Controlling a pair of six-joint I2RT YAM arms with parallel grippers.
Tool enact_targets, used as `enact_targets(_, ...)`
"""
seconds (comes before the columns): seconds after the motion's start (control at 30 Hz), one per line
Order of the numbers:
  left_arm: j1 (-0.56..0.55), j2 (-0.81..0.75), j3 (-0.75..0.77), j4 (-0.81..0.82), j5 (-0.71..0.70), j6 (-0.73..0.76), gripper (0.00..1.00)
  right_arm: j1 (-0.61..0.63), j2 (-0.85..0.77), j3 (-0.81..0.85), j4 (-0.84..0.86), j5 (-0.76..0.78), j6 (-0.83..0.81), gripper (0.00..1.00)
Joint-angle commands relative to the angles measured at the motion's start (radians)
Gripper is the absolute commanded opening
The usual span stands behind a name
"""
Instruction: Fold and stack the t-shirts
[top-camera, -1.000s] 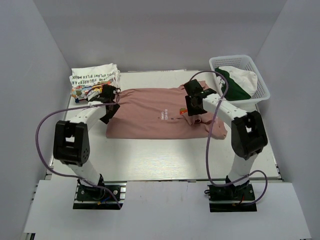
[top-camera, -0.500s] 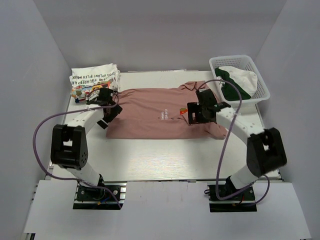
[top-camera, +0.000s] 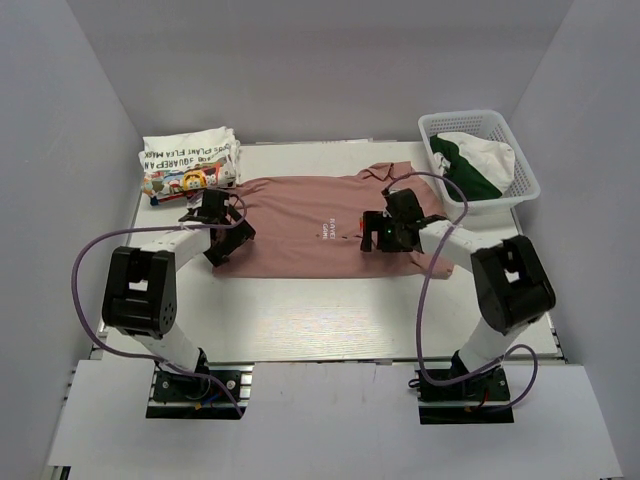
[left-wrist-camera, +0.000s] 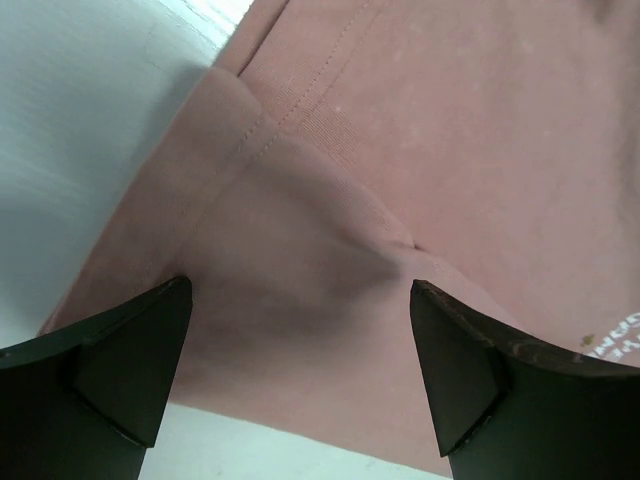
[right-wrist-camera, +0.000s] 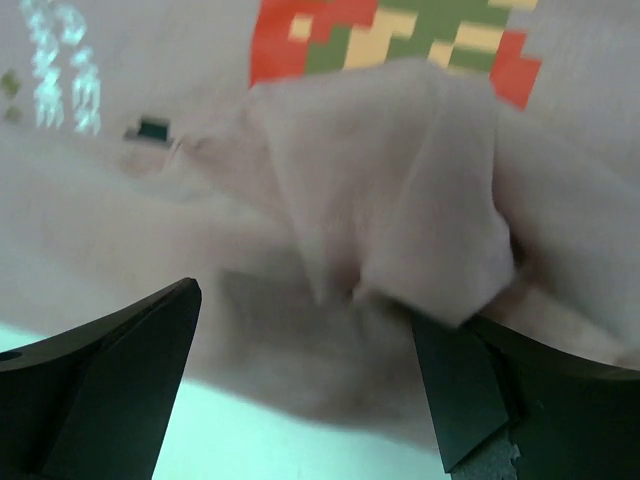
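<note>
A dusty-pink t-shirt lies spread across the middle of the table, chest print up. A white t-shirt with dark lettering and cartoon graphics sits folded at the back left. My left gripper stands open low over the pink shirt's left near corner; in the left wrist view the gripper has creased pink shirt between its fingers. My right gripper is open over the shirt's right part; in the right wrist view the gripper hovers over a bunched fold below the orange print.
A white basket at the back right holds green and white cloth. Bare table lies between the shirt's near hem and the arm bases. Purple cables loop beside both arms.
Both grippers have opened and let go of the pink shirt. Both have moved toward the shirt's near hem, the left slightly rightward.
</note>
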Motion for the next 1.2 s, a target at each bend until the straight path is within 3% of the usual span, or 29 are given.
enact_targets(0.0,-0.002,0.028,-0.012,0.046,0.026,0.031,1.0,-0.002,0.069,0.106,0.122,0.107,0.046,0.9)
enact_targets(0.13,0.007,0.086,-0.021,0.015,0.026,0.031,1.0,-0.008,0.187,0.199,0.261,0.314,0.047,0.9)
enact_targets(0.3,0.017,0.136,0.012,-0.039,-0.018,0.016,1.0,-0.022,0.31,0.379,0.392,0.396,-0.001,0.9)
enact_targets(0.37,0.017,0.136,0.012,-0.03,-0.018,0.016,1.0,-0.045,0.354,0.529,0.339,0.396,-0.018,0.9)
enact_targets(0.5,0.017,0.123,0.025,-0.05,-0.027,0.016,1.0,-0.058,0.393,0.629,0.185,0.355,-0.067,0.9)
enact_targets(0.73,-0.003,0.038,0.048,-0.089,-0.087,0.016,1.0,-0.054,0.047,0.281,0.188,0.218,-0.082,0.9)
enact_targets(0.83,-0.003,0.013,0.037,-0.078,-0.087,0.016,1.0,-0.055,-0.024,0.108,0.191,0.205,-0.043,0.9)
enact_targets(1.03,-0.003,0.001,-0.012,-0.003,-0.052,0.025,1.0,-0.058,-0.026,-0.033,0.133,0.218,0.04,0.9)
enact_targets(1.17,-0.003,0.03,-0.033,-0.05,-0.07,0.025,1.0,-0.071,-0.011,-0.102,0.089,0.191,0.095,0.9)
